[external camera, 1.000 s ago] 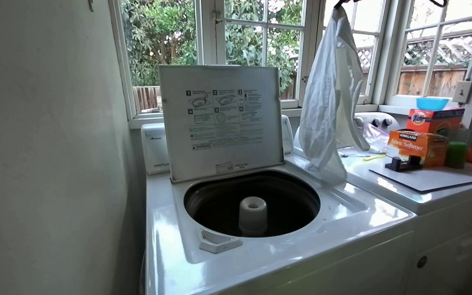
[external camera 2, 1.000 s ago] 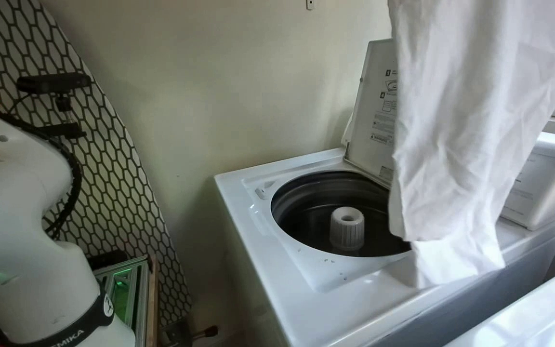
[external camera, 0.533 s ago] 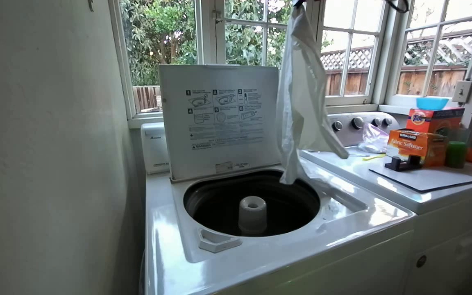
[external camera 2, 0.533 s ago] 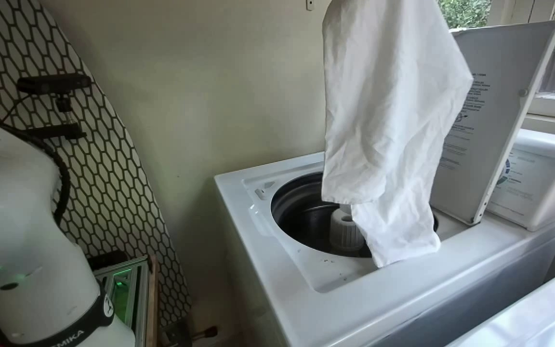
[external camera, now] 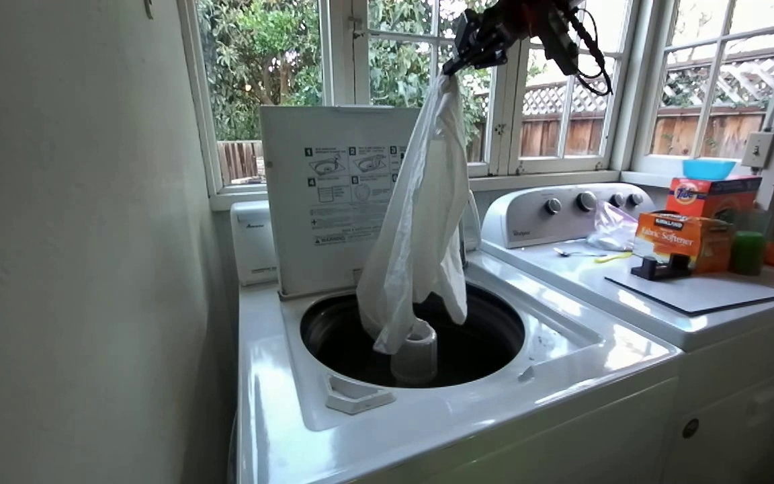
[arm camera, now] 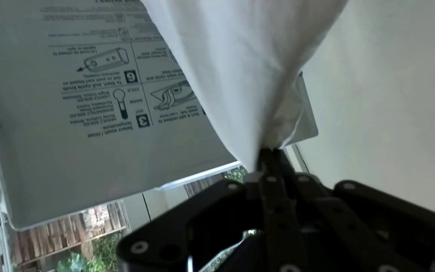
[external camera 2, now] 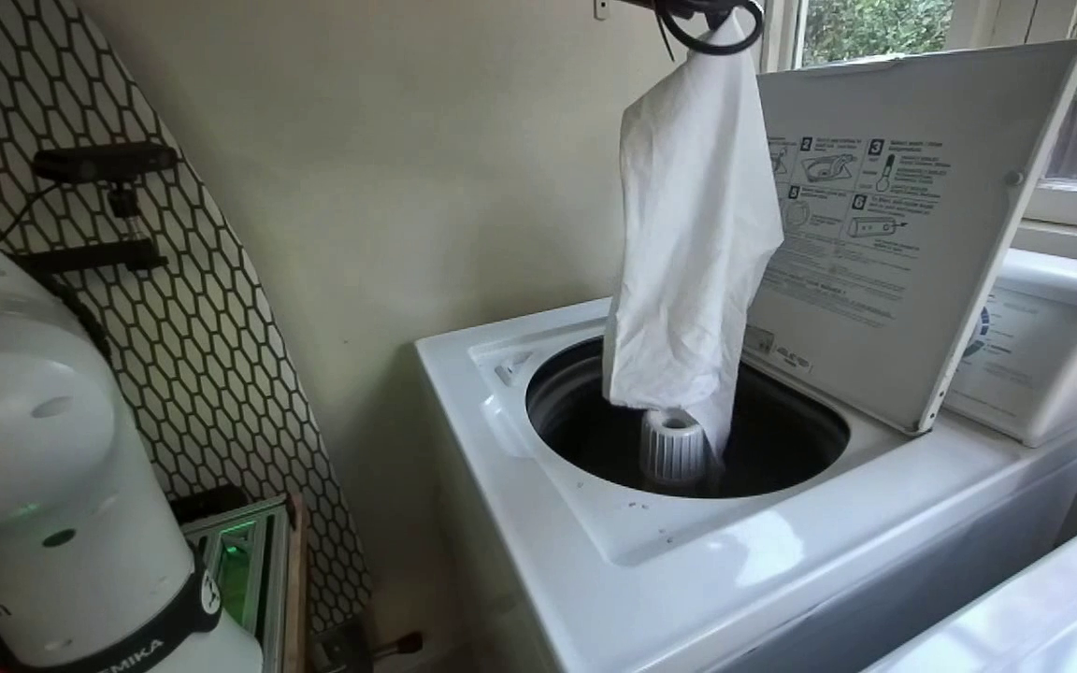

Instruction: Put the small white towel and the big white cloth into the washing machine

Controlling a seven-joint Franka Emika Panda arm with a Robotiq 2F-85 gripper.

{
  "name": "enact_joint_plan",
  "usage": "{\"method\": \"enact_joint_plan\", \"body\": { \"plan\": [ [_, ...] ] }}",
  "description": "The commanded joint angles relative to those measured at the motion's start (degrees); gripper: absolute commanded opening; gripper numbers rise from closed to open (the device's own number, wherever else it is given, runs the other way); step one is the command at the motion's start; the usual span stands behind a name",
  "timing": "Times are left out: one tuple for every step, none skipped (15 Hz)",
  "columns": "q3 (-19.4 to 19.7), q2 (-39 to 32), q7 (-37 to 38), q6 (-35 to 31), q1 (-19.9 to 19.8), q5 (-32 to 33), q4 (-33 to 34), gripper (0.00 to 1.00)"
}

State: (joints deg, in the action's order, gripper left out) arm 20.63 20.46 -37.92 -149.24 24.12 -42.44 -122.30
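white cloth [external camera 2: 696, 234] part in, release to come

the hand [external camera: 449, 70] is pinched tight, next to no gap, w/ the cloth's top bunched btwn its tips. prob. the big one, judging by length; not sure. it hangs at 12 o'clock over the tub [external camera 2: 565, 388] of the washing machine [external camera: 454, 411]; low end is inside the rim, at abt 9 o'clock of the agitator [external camera: 416, 363] in an exterior view. touching or not, can't tell. lid [external camera 2: 903, 234] is up. left, i'd say: lower the rest, let go. small towel: in no view; could be deep in the tub or out of frame, so can't say if that half's done.
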Motion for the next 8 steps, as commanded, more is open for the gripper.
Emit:
{"method": "enact_joint_plan", "body": {
  "plan": [
    [-1.61, -7.10, -4.39, 2.83, -5.88, -3.74, 1.42, 0.00],
    [-2.52, -9.10, -4.46, 3.50, -7.82, -3.34, 1.69, 0.00],
    [-3.64, -10.99, -4.25, 3.24, -9.77, -2.34, 1.85, 0.26],
    [-4.86, -12.24, -3.34, 4.00, -11.65, -1.40, 1.94, 0.28],
    [-6.32, -13.09, -2.34, 4.31, -13.23, -0.57, 2.05, 0.34],
    [-7.69, -13.15, -1.69, 5.57, -14.66, 0.20, 2.11, 0.42],
    [-9.17, -12.86, -0.22, 6.34, -16.12, 2.21, 1.88, 0.49],
    [-10.31, -11.69, 0.61, 8.65, -17.15, 3.47, 1.62, 0.58]
  ]
}}
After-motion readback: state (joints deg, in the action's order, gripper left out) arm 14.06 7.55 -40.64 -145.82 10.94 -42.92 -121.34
